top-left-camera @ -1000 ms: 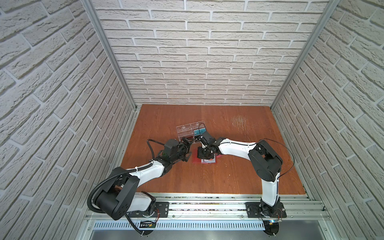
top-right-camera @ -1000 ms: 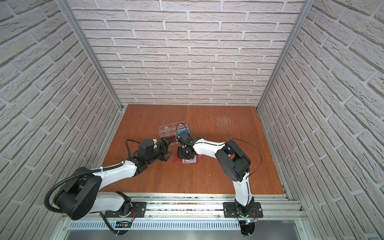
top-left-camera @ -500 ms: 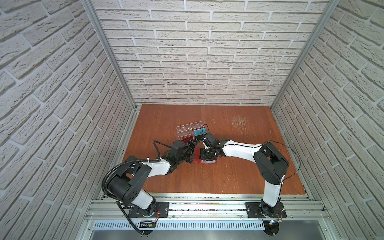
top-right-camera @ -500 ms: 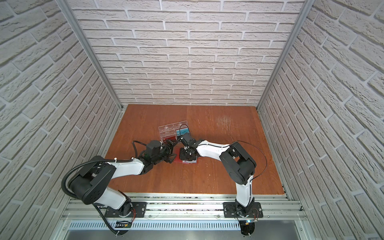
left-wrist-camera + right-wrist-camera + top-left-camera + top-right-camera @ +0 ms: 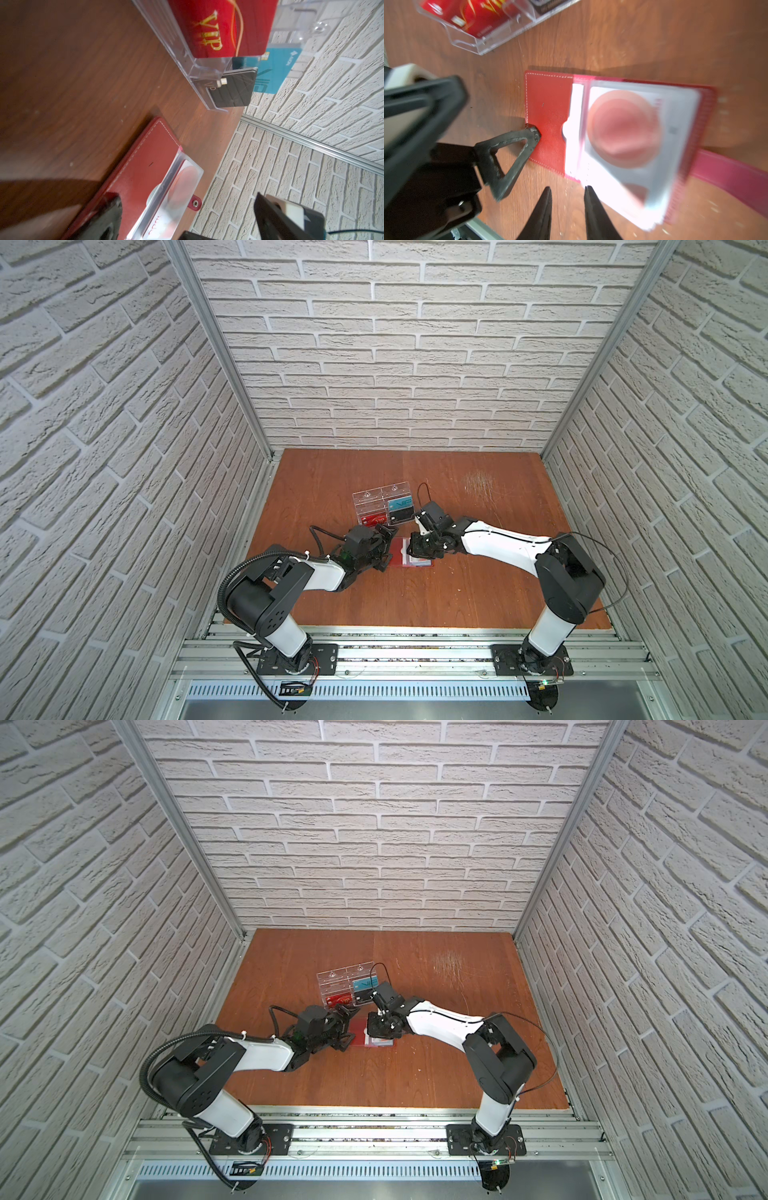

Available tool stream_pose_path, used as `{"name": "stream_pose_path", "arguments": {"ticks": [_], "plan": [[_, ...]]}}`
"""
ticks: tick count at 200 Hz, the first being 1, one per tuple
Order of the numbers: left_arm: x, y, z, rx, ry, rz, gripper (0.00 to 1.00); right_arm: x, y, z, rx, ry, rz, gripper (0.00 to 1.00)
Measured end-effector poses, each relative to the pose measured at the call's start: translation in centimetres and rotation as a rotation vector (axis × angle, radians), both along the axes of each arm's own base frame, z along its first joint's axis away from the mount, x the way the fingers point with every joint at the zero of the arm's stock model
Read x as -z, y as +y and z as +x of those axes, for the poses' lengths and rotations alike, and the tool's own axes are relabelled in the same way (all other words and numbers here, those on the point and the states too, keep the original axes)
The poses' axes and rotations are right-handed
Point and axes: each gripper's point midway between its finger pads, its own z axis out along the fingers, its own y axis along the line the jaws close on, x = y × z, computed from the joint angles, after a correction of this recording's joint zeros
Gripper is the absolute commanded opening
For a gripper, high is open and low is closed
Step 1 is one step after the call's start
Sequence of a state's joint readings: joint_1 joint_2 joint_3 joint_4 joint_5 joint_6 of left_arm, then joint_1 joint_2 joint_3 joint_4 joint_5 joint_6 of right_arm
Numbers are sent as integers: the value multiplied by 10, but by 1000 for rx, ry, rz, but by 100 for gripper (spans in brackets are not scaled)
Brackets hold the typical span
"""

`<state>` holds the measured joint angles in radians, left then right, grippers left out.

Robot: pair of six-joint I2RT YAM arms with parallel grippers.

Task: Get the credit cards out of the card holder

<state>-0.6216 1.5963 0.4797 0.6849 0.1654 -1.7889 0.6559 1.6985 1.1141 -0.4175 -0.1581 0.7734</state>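
The holder (image 5: 400, 559) lies open on the table (image 5: 415, 605), a card (image 5: 623, 128) with red circles sleeved inside. The left gripper (image 5: 388, 548) is spread wide, one finger (image 5: 532, 133) seemingly pressing the cover (image 5: 548, 99). The right gripper (image 5: 566, 193) hovers just beside, tips slightly apart, empty.

In both top views, the left arm (image 5: 320, 574) rises from its seven o'clock base, its forearm stretched low toward two o'clock, with the left gripper (image 5: 388, 549) spread wide. The right arm (image 5: 503, 545) reaches toward nine o'clock from its five o'clock base. The right gripper (image 5: 568, 189) is angled downward, its jaws narrowly parted.
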Motion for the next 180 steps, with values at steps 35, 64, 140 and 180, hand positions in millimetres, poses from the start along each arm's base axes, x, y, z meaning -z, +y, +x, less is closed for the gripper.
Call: {"name": "stream_pose_path", "arguments": {"ticks": [35,64,140,180], "plan": [[-2,-7,-1,40,-17,26,98,0,-32,5,48,-7,-35,28],[-14,-21,0,97,-47,24,98,18,-53,0,72,38,-70,25],[-1,-33,-7,190,-39,45,98,43,-54,-2,57,94,-67,22],[2,-40,-11,265,-55,63,93,48,-52,1,46,103,-53,20]]}}
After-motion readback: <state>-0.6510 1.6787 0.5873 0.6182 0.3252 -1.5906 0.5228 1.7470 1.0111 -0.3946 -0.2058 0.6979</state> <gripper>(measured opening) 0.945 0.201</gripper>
